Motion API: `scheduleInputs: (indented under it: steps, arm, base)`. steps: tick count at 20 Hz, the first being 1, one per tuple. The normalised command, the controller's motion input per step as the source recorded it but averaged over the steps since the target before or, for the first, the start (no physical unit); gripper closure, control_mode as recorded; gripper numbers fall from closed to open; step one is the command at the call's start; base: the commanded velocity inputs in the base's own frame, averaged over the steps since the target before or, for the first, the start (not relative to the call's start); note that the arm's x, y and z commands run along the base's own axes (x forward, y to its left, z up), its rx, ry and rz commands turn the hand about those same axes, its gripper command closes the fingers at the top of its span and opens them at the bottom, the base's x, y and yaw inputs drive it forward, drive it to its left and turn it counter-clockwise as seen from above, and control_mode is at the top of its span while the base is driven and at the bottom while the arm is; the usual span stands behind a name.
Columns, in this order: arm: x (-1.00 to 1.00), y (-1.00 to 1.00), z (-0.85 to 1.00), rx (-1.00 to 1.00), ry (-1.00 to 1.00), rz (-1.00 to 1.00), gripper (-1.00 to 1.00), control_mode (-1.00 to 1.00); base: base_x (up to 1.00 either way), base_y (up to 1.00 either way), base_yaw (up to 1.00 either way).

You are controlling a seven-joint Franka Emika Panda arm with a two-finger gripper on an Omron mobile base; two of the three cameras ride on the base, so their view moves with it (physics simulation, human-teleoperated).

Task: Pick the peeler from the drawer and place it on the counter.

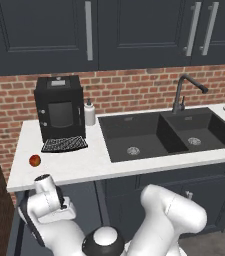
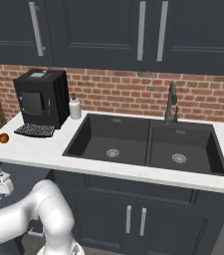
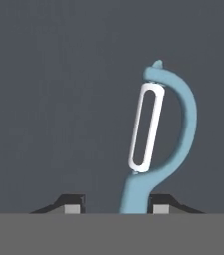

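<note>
- the slim light-blue peeler with a looped silvery blade stands in the hand view between the two dark finger tips, its handle running down out of sight between them and its head pointing away from the hand.
- the pincer looks still open around the peeler's handle, though any contact would lie below the edge of the picture, so take that as a judgement.
- behind the peeler there is flat dark grey, most likely the inside of the dark navy drawer, so the utensil seems not yet clear of it.
- in the right base view the hand sits low at the far left, below the long white marble-like worktop, with a sliver of light blue under it.
- to do this step well: close the pincer on the handle, then lift straight up until the peeler clears the drawer and the thick pale edge, before any move toward the wall.
- keep the grip firm; the peeler sits off-centre, nearer one finger, and could pivot.
- set it down on the bare slab between the small red apple and the black double sink, away from the black coffee machine.
</note>
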Motion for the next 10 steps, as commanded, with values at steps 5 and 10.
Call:
scheduleInputs:
  steps: [5, 10]
  arm:
    - [-0.75, -0.22, -0.7, 0.02, -0.04, 0.0, 1.0, -1.0]
    - [-1.0, -0.87, -0.99, 0.16, -0.17, 0.0, 1.0, -1.0]
  base:
    - [0.0, 0.0, 0.0]
    - [0.0, 0.0, 0.0]
